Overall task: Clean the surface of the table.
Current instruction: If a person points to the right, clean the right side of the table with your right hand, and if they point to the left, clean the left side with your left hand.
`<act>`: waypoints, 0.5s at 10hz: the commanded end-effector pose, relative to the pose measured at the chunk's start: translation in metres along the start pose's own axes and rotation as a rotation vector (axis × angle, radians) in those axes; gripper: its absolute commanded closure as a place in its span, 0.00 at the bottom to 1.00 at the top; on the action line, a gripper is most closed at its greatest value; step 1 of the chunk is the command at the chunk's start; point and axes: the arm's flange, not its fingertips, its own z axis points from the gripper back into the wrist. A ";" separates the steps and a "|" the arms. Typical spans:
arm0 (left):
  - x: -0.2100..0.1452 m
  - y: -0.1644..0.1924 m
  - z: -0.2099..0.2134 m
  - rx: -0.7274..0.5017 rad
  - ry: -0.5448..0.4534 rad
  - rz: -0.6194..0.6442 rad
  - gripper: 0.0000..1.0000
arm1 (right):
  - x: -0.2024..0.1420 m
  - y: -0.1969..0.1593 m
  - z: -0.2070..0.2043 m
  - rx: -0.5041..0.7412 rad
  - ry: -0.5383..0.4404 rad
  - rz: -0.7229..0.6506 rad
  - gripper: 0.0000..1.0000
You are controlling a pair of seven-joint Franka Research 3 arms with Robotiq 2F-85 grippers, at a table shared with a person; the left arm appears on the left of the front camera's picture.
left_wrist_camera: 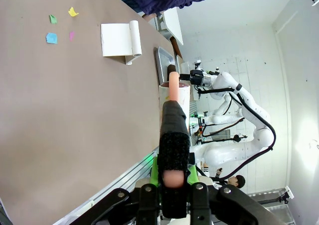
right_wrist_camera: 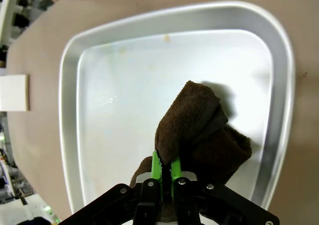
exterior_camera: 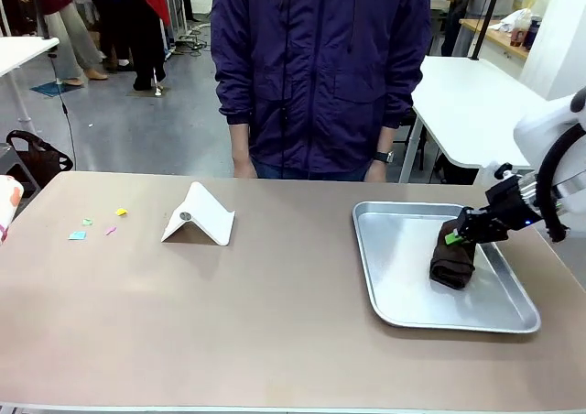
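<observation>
The desk (exterior_camera: 275, 341) is matte brownish-taupe, the tray (exterior_camera: 403, 277) shiny silver, the cloth (exterior_camera: 452, 266) dark brown. The paper scraps (exterior_camera: 77, 235) are yellow, green, blue and pink; the folded card (exterior_camera: 203, 214) is white. The black right gripper (exterior_camera: 455, 238) and left gripper (left_wrist_camera: 173, 174) have green pads (right_wrist_camera: 156, 165); the left grips a peach rod (left_wrist_camera: 173, 130) wrapped in black.

Across from me a grey floor (exterior_camera: 137, 130) runs back, with loose cables (exterior_camera: 188, 43) lying on it. A white-topped table (exterior_camera: 467, 103) stands to my right, another (exterior_camera: 18, 52) to my left, a wooden desk (exterior_camera: 499, 37) farther back. Beside me rises a plain white wall (left_wrist_camera: 239, 31), brightly lit.
</observation>
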 end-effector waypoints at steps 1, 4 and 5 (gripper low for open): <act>-0.001 -0.005 -0.001 0.004 0.009 0.011 0.86 | -0.007 -0.002 0.009 0.126 -0.026 -0.002 0.93; -0.001 -0.005 -0.001 0.004 0.009 0.011 0.86 | -0.008 -0.002 0.033 0.458 -0.004 -0.016 0.93; -0.001 -0.005 -0.001 0.004 0.009 0.011 0.86 | -0.009 -0.004 0.046 0.603 0.009 -0.027 0.93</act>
